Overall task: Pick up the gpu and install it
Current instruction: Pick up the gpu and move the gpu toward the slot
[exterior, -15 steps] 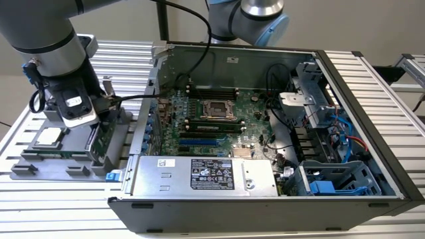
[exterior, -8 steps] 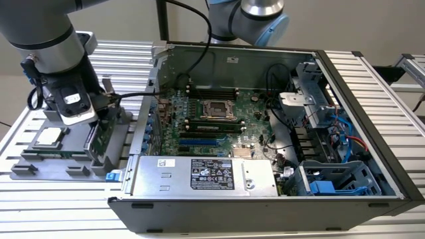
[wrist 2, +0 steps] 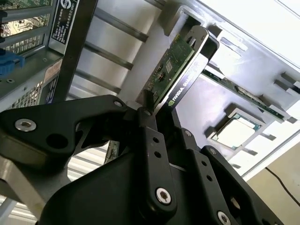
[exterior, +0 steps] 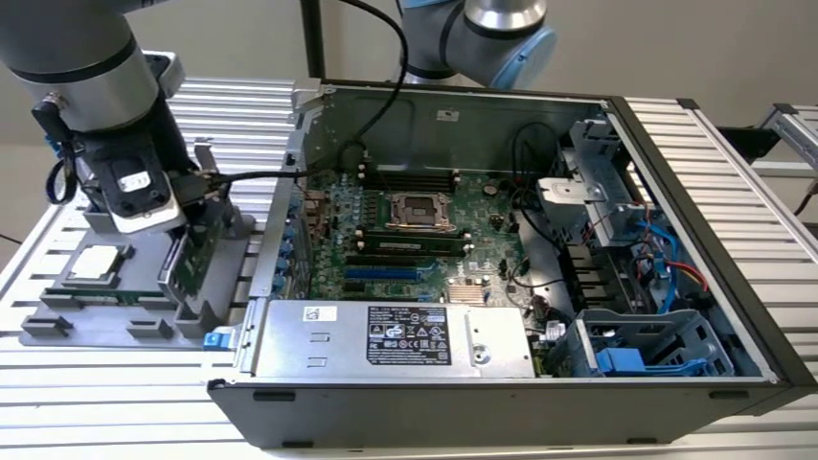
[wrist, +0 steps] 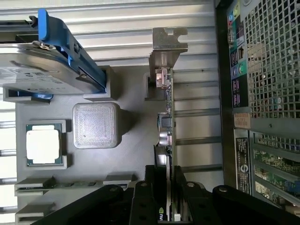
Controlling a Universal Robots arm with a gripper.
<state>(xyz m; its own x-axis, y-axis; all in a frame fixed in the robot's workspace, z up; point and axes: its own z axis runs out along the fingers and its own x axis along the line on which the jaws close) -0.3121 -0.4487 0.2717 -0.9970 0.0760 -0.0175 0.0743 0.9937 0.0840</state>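
Note:
The gpu (exterior: 188,266) is a thin green card that stands on edge in a slot of the grey parts tray (exterior: 77,309), at the exterior view's left beside the open computer case (exterior: 696,196). My gripper (exterior: 186,222) is directly over it. In both wrist views the black fingers (wrist: 180,187) press on either side of the gpu (wrist: 165,117), near the middle of its length. In the second wrist view the gpu (wrist 2: 171,70) runs out from between the fingertips of the gripper (wrist 2: 149,111), its lower edge still in the tray slot.
The tray also carries a processor chip (wrist: 43,145), a silver hard drive with blue rails (wrist: 42,70) and a memory stick (wrist 2: 243,96). Inside the case lie the motherboard (exterior: 409,225) with blue expansion slots (exterior: 383,273), the power supply (exterior: 383,335) and cables (exterior: 665,259).

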